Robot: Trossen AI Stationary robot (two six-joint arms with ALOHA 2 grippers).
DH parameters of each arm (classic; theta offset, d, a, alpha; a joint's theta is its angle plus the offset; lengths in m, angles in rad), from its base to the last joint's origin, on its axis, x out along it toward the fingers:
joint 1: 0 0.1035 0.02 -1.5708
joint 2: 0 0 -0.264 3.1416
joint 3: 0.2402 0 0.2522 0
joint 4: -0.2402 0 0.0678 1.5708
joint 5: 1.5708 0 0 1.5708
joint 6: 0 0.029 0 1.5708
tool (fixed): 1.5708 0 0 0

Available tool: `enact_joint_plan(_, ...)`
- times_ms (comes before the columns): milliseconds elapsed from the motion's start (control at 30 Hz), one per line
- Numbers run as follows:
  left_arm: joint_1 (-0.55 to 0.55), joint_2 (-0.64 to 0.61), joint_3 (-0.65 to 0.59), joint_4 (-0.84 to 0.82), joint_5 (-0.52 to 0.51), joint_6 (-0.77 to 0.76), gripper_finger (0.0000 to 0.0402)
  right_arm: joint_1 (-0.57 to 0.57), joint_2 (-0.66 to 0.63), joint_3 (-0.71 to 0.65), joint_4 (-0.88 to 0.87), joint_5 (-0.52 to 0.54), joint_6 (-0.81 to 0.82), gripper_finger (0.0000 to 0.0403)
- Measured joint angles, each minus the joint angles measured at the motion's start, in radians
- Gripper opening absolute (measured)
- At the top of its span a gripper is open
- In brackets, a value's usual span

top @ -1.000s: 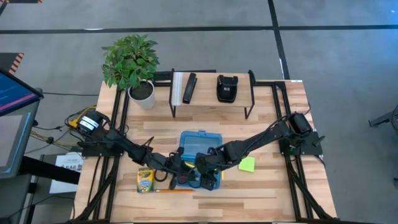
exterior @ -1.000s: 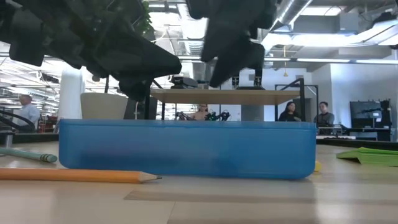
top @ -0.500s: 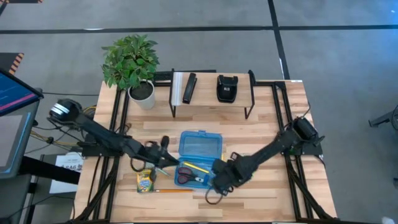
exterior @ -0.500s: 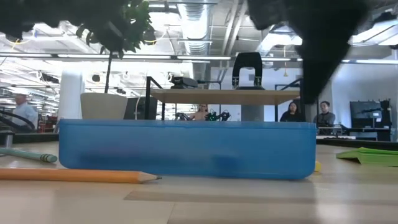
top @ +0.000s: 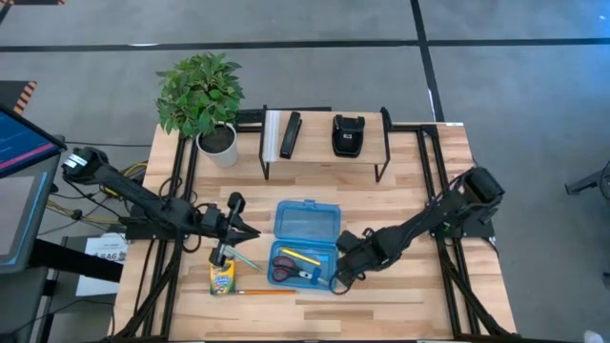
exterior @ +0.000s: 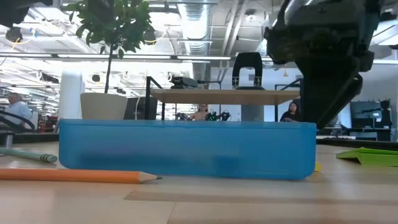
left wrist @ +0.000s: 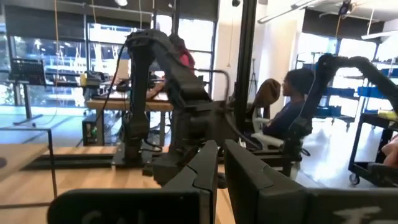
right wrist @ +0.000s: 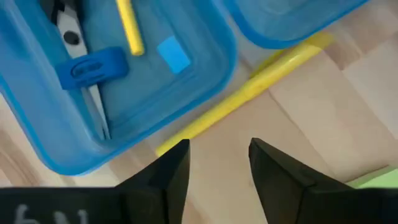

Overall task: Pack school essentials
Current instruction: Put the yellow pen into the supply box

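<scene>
The open blue box (top: 305, 250) lies mid-table, its tray toward the near edge. In the tray are red-handled scissors (top: 283, 267), a yellow pencil (right wrist: 129, 28) and a small blue eraser (right wrist: 173, 55). Another yellow pencil (right wrist: 249, 93) lies on the table along the tray's right side. My right gripper (right wrist: 217, 149) hovers open just above this pencil, pointing steeply down. The crayon box (top: 222, 276) and an orange pencil (top: 267, 292) lie near the front left. My left gripper (top: 250, 233) is shut and empty, raised left of the box. A corner of the green sticky-note pad (exterior: 370, 155) shows beside my right arm.
A potted plant (top: 205, 95) stands far left. A low shelf (top: 324, 157) at the back carries a black stapler (top: 348, 135) and a flat black bar (top: 290, 135). A green pencil (exterior: 28, 155) lies left of the box. People sit in the room beyond.
My left gripper has pulled back from over the tray toward the table's left edge and risen, tipping up to about level. My right gripper has gone from over the tray toward its right side and come down, rolling as it went. The scissors in the tray are now uncovered.
</scene>
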Motion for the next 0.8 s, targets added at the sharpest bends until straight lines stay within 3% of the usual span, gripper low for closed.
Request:
enact_joint_plan(167,0.0,-0.002,0.0,0.0,-0.001,0.009,0.0015,-0.049,-0.025,-0.088,0.113,0.0,0.0,0.018)
enact_joint_plan(367,0.0,-0.002,0.0,-0.024,-0.009,0.001,0.0015,-0.097,0.043,-0.094,0.178,-0.006,-0.012,0.0188)
enact_joint_plan(800,0.0,-0.001,0.0,-0.04,-0.023,-0.002,0.0015,-0.114,0.058,-0.088,0.077,-0.006,-0.003,0.0152)
